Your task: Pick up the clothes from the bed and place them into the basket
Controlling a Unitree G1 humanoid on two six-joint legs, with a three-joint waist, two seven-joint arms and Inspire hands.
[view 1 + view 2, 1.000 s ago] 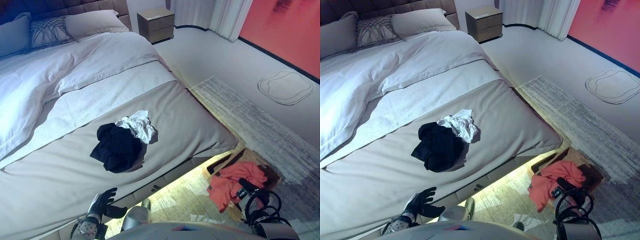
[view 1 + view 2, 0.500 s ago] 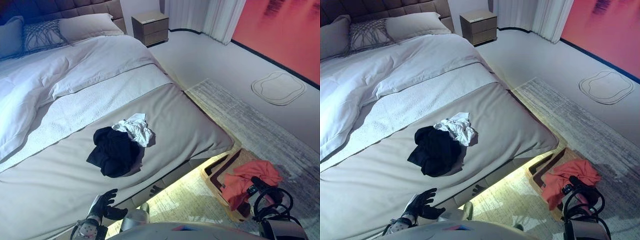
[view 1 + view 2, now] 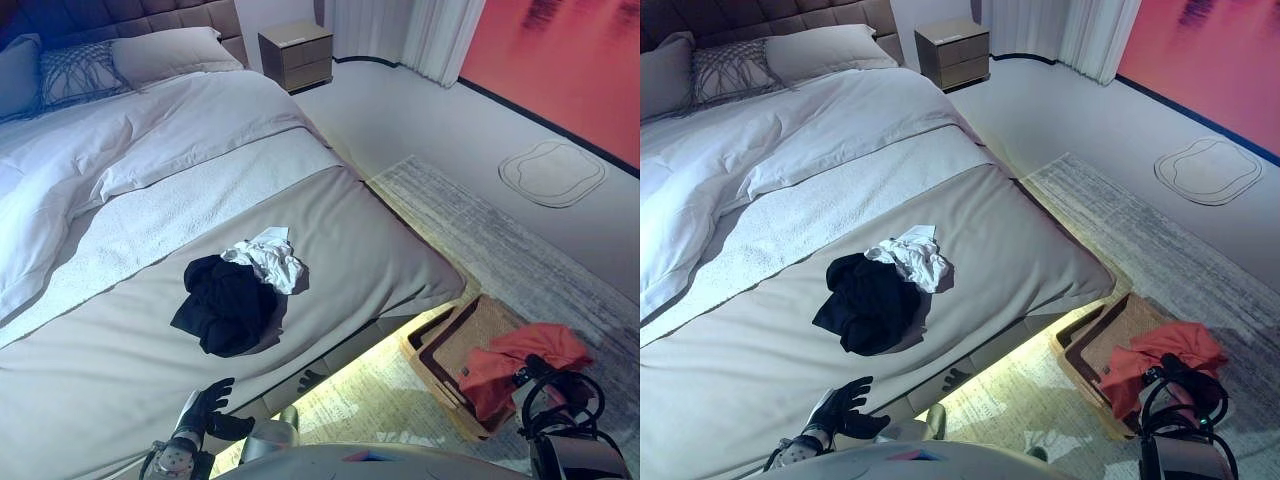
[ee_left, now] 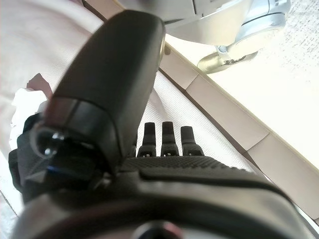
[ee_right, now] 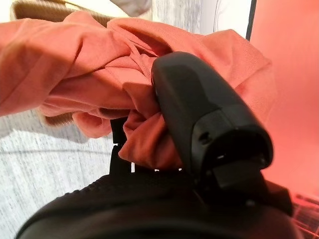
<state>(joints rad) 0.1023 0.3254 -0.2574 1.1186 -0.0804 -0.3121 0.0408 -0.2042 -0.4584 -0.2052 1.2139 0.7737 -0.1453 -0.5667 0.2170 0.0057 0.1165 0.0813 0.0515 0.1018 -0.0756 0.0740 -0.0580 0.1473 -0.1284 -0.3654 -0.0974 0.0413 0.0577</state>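
A black garment [image 3: 226, 303] and a white garment [image 3: 270, 259] lie bunched together on the grey bed cover [image 3: 370, 240]. My right hand [image 3: 548, 384] is shut on an orange-red garment [image 3: 520, 358], holding it over the right end of the brown basket [image 3: 468, 345] on the floor. In the right wrist view the thumb [image 5: 199, 109] presses into the orange cloth [image 5: 89, 64]. My left hand [image 3: 205, 408] hangs open at the bed's near edge, holding nothing; its fingers [image 4: 164, 137] are straight in the left wrist view.
The bed has a white duvet [image 3: 120, 150] and pillows [image 3: 160, 55] at the head. A nightstand [image 3: 295, 55] stands far back. A grey rug [image 3: 500, 250] lies beside the bed, with a round floor mat [image 3: 550, 172] beyond it.
My right hand has carried the orange garment to the right, off the basket's middle toward its right end, uncovering the basket's inside. The camera has shifted slightly. The left hand has stayed put.
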